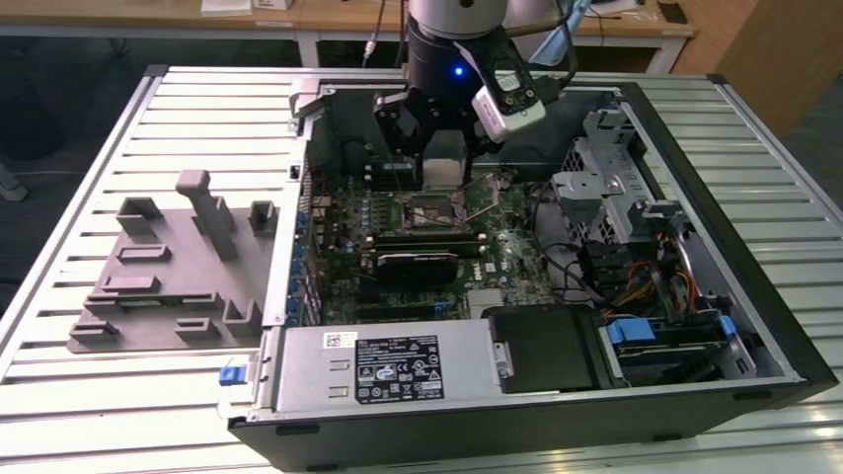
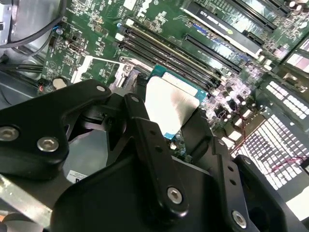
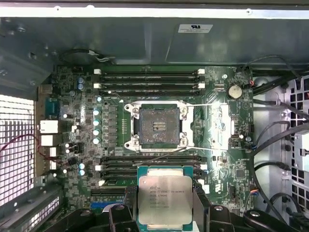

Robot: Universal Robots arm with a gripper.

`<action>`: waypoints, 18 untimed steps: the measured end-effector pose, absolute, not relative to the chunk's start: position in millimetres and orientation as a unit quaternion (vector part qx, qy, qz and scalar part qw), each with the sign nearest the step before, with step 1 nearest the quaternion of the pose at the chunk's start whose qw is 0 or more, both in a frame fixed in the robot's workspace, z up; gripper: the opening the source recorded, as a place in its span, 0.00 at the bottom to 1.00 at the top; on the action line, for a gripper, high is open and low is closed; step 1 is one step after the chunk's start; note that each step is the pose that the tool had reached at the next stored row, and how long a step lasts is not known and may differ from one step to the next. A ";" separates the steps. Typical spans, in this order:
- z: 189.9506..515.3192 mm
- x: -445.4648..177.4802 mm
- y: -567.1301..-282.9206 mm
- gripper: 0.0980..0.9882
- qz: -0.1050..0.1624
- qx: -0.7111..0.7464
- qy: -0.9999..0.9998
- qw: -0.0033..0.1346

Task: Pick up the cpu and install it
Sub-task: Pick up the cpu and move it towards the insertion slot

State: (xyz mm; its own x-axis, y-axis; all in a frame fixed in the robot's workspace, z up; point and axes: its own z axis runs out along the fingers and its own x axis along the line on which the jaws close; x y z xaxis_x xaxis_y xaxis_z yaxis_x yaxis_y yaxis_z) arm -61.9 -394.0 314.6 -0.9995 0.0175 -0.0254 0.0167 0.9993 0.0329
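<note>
The cpu (image 3: pixel 165 195) is a flat square chip with a pale metal top and a green edge, and my gripper (image 3: pixel 165 209) is shut on it, one black finger (image 3: pixel 129 194) against each side. It hangs above the motherboard, beside the open black socket (image 3: pixel 159 126) rather than over it. In the second wrist view the cpu (image 2: pixel 170 101) sits tilted between the fingers (image 2: pixel 141 118). In the exterior view the gripper (image 1: pixel 444 180) holds the cpu (image 1: pixel 444 166) inside the open computer case, just behind the socket (image 1: pixel 428 212).
The socket's metal load plate (image 3: pixel 219 126) lies flipped open beside it. Memory slots (image 3: pixel 149 77) run along both sides of the socket. Cables (image 3: pixel 280 145) and a drive cage (image 1: pixel 619 197) crowd one side. The power supply (image 1: pixel 382 365) and the grey fixture blocks (image 1: pixel 172 267) lie nearer the front.
</note>
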 end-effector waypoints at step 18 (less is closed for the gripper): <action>294.7 -57.2 -377.5 0.50 0.016 0.009 1.000 0.012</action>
